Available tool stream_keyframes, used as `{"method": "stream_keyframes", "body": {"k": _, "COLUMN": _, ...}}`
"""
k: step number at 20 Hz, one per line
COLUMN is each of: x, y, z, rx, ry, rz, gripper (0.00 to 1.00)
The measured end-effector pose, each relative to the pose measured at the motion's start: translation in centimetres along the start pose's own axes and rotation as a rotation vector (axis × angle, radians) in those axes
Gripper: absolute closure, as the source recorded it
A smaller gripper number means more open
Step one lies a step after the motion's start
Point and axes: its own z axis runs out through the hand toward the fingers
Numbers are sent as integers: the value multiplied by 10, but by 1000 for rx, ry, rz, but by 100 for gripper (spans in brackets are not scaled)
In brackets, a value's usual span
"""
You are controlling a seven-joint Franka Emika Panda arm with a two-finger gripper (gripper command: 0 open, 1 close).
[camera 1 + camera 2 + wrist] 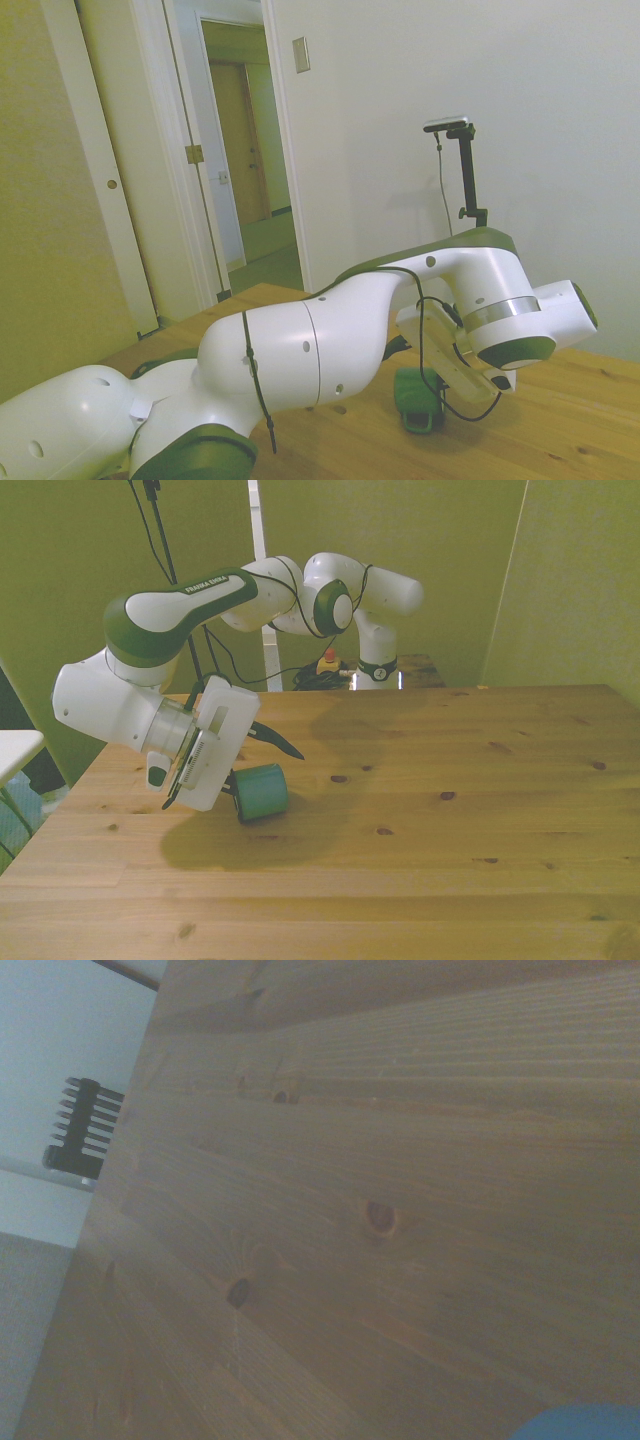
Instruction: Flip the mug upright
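Teal mug [262,791] lies on its side on the table [450,850], toward the front view's left, its open mouth facing your gripper. Your gripper [262,764] comes at it low and nearly level, which suits a mug lying down. One finger [275,738] stands clear above the mug; the other reaches into the mug's open mouth, so you have the hand spread wide about the mug's wall, not yet closed on it. In the side view the mug [415,398] sits just under the wrist. The table is knotty pine. Behind it, plain walls and an open doorway [245,150].
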Motion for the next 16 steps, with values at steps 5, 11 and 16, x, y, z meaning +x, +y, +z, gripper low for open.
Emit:
{"method": "stream_keyframes", "body": {"k": 5, "x": 2, "y": 3, "z": 4, "rx": 8, "ry": -10, "rz": 4, "gripper": 100}}
{"method": "stream_keyframes", "body": {"k": 11, "x": 4, "y": 1, "z": 7, "rx": 15, "ry": -16, "rz": 2, "gripper": 100}}
{"method": "stream_keyframes", "body": {"k": 16, "x": 3, "y": -5, "z": 9, "rx": 17, "ry": -19, "rz": -3, "gripper": 100}}
